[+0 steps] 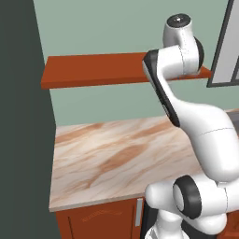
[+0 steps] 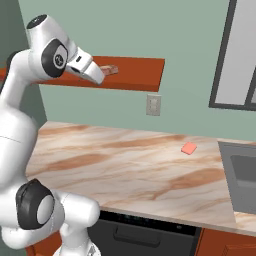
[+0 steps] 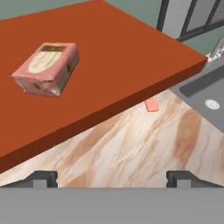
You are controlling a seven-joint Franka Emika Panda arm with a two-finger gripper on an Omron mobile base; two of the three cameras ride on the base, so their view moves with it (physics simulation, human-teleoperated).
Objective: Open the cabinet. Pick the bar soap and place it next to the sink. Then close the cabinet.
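the marbled beige stone counter (image 2: 125, 165) carries the small coral-pink bar soap (image 2: 188, 148), just left of the grey metal sink (image 2: 240, 175). the gripper (image 3: 111, 178), spread wide and empty, hovers above the red-brown wooden shelf (image 3: 109, 65); lowering could bump the pink wrapped packet (image 3: 47, 68).

A sage-green wall (image 2: 125, 30) backs a marble counter (image 2: 125, 165), an orange-red shelf (image 1: 93, 70) and a dark-framed window (image 2: 235, 55).

Your white robot arm with dark joints (image 2: 20, 105) stands tall and bends at the top, reaching forward and a little down. Your two-finger gripper (image 3: 112, 178) is held up high. Its two small dark fingertips (image 3: 43, 178) are spread wide apart, holding nothing.
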